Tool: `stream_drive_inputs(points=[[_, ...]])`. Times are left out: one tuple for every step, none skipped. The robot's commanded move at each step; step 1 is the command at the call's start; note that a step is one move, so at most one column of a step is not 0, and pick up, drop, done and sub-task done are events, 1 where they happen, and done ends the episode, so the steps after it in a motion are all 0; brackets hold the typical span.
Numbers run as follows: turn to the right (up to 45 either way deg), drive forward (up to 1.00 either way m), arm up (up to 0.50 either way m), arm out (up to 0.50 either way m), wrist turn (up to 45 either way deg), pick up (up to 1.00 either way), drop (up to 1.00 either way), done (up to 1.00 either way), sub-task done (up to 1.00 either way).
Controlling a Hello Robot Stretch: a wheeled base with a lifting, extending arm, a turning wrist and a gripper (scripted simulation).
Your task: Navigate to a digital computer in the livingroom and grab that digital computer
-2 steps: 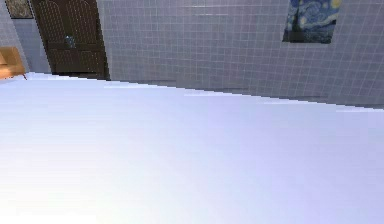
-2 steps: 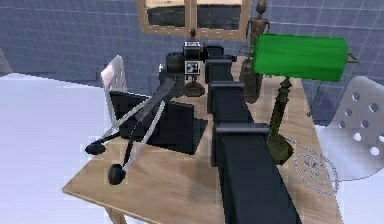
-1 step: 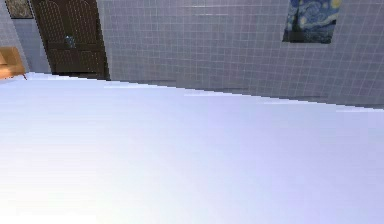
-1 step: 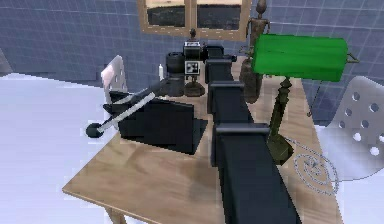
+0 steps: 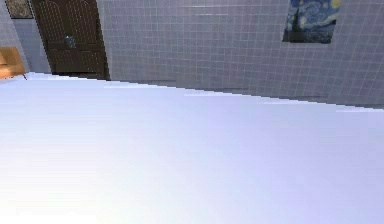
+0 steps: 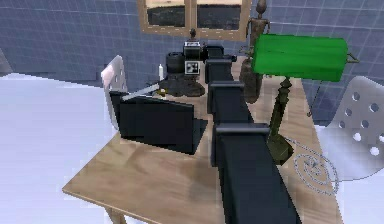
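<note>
A dark laptop computer (image 6: 157, 122) stands on a wooden desk (image 6: 150, 178) in the arm side view, at the desk's left part. My arm (image 6: 240, 140) reaches out as a dark bar over the desk, just right of the laptop. At the arm's far end are the white marker squares, with the gripper (image 6: 168, 84) left of them, beyond the laptop's far edge. The desk top and other things lie at and behind the gripper's far end, so I cannot tell whether it holds anything.
A green-shaded desk lamp (image 6: 298, 55) stands right of the arm, with a dark statue (image 6: 258, 22) and a window (image 6: 195, 12) behind. White chairs stand at the desk's far left (image 6: 113, 75) and right (image 6: 358, 120). The forward view has pale floor, a dark door (image 5: 70, 35) and a painting (image 5: 310, 20).
</note>
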Motion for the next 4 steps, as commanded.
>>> stream_drive_inputs(points=[[0.0,0.00,0.00,0.00,45.0,0.00,0.00,0.00,0.00],[0.0,0.00,0.00,0.00,9.0,0.00,0.00,0.00,0.00],[0.0,0.00,-0.30,0.00,0.0,0.00,0.00,0.00,0.00],[0.0,0.00,0.00,0.00,0.0,1.00,0.00,0.00,0.00]])
